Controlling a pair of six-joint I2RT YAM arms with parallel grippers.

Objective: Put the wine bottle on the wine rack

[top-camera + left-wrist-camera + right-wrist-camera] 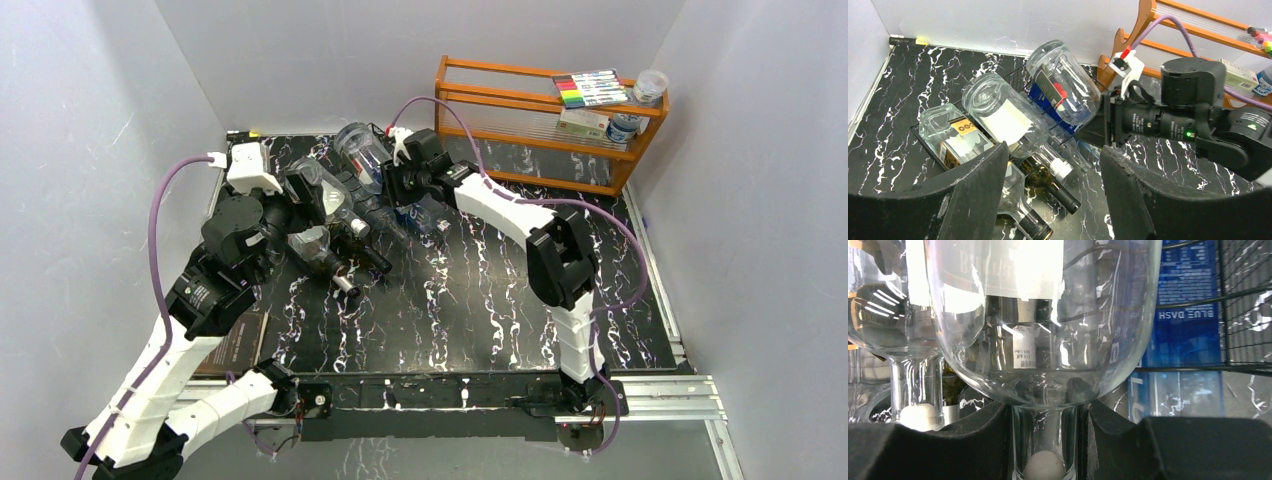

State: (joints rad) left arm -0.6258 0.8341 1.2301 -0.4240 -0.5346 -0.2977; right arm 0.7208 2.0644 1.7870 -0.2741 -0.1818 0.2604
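I judged the job to be in its placing step. The right gripper [1044,427] had its jaws drawn narrow on the neck of the wine bottle [1064,82], close to the pale stopper [1044,465]. The bottle lay tilted on the wine rack [1020,80] toward the far left corner of the bench, its base raised toward the far edge and its neck sloping down toward the near edge. I could not tell whether it sat fully in a cell of the wire. If it did, the next move would call for parting the jaws gently and drawing the arm straight back along the neck, without nudging the clear bottle with the white label [1007,120] just beside it. If not, it would want a small push further in first. The left gripper [1054,150] hung near the rack's left end with jaws wide and nothing between them, high above a square bottle [948,135] and a dark bottle [1050,185]. Much was hard to read. The thin black wire was lost against the dark marbled bench in the top view, and glass overlapped glass, so bottle outlines were uncertain. The right wrist view cut off the bottle's upper body, and a blue box [1188,315] behind the wire showed only in part.
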